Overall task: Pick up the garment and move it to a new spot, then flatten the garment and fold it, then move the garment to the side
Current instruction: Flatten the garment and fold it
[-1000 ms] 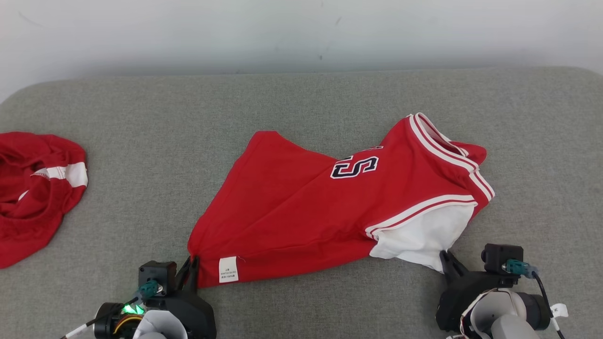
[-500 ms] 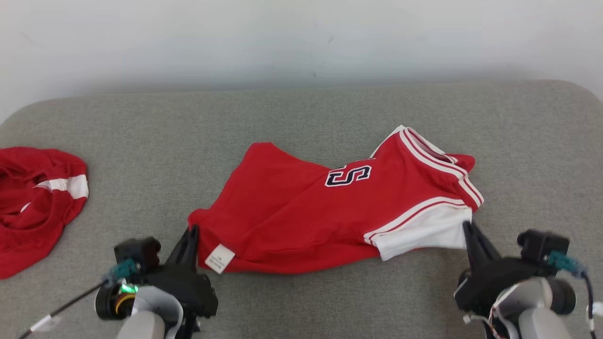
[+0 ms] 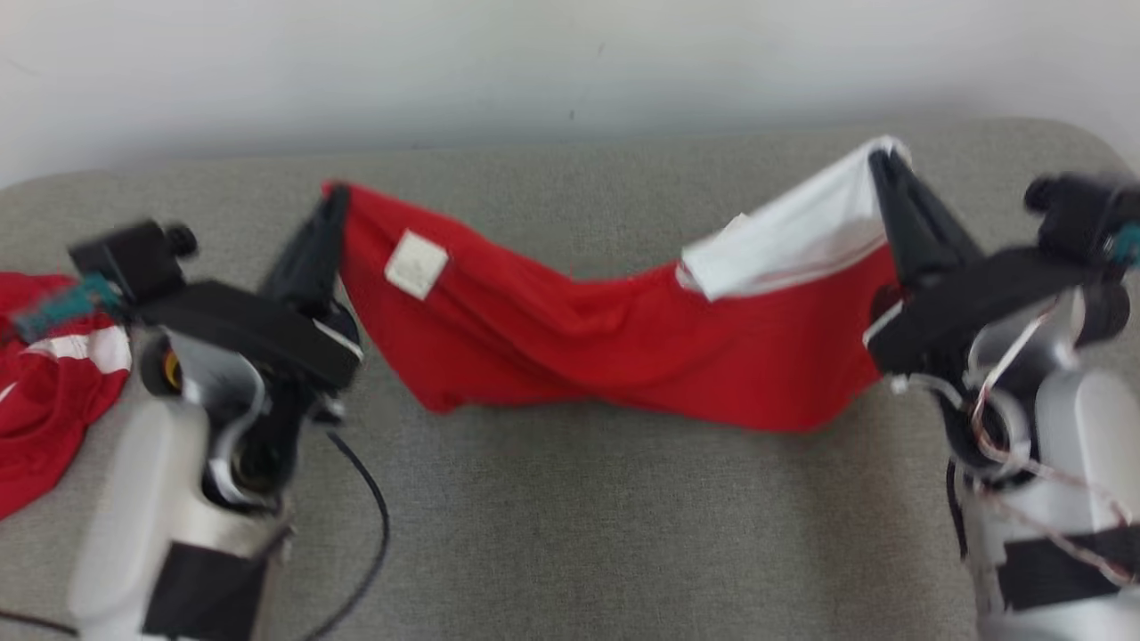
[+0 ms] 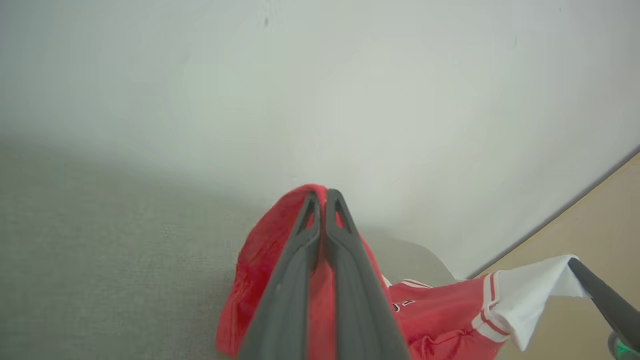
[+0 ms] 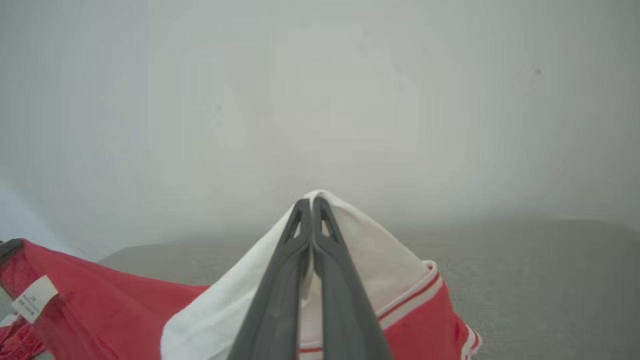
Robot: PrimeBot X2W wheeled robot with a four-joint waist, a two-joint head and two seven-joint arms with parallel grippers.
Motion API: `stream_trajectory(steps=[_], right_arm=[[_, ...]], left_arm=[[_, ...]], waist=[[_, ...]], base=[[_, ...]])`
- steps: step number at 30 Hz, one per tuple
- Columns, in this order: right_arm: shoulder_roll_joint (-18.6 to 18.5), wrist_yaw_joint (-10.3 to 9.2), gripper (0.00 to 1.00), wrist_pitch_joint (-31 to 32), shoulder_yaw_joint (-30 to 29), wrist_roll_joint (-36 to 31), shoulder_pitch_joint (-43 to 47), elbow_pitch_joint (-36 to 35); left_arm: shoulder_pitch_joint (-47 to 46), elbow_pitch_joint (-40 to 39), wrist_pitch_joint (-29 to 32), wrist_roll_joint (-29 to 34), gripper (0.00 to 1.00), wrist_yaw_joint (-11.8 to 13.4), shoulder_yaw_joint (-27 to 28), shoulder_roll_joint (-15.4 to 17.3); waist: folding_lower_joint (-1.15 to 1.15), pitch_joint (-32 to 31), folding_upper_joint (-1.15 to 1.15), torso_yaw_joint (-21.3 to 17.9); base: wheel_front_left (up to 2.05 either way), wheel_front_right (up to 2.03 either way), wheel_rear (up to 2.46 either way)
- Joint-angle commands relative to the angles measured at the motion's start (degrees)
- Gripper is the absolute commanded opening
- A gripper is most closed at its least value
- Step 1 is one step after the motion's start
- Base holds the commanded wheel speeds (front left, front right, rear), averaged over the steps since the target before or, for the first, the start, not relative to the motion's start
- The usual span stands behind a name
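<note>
I have the red jersey (image 3: 623,356) strung between both arms. It sags in the middle over the grey upholstered surface (image 3: 570,534), and I cannot tell whether its lowest fold touches. My left gripper (image 3: 331,205) is pressed together on the red hem corner, just beside the white label (image 3: 416,264). My right gripper (image 3: 883,169) pinches the white corner, held up near the wall. A second red garment (image 3: 44,401) lies crumpled at the far left.

Soft, even light is filling all views. Motion blur is smearing the head view, softening the garment (image 3: 623,347), worst at three o'clock.
</note>
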Motion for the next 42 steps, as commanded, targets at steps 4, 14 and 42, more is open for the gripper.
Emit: stream_trajectory(steps=[4, 14, 42], right_arm=[[-1.2, -0.06, 0.0, 2.6, 0.0, 6.9, -11.3, 2.9], [-1.0, -0.06, 0.0, 1.4, -2.1, 10.6, -38.0, 14.6], [-6.3, -0.06, 0.0, -28.3, 5.3, 6.0, -68.8, 33.1]], left_arm=[[-9.2, -0.1, 2.5, -3.3, 0.0, 0.4, 2.2, 1.3], [-30.3, 3.8, -0.4, 0.0, 0.0, 3.4, 4.8, 4.6], [-53.9, 10.0, -20.9, 6.7, 0.0, -0.2, -4.1, 11.5]], waist=[[-0.01, 7.4, -0.01, -1.6], [-0.01, 21.7, -0.01, -3.7], [-0.01, 33.1, -0.01, -4.3]], base=[[0.0, 0.0, 0.0], [0.0, 0.0, 0.0], [0.0, 0.0, 0.0]])
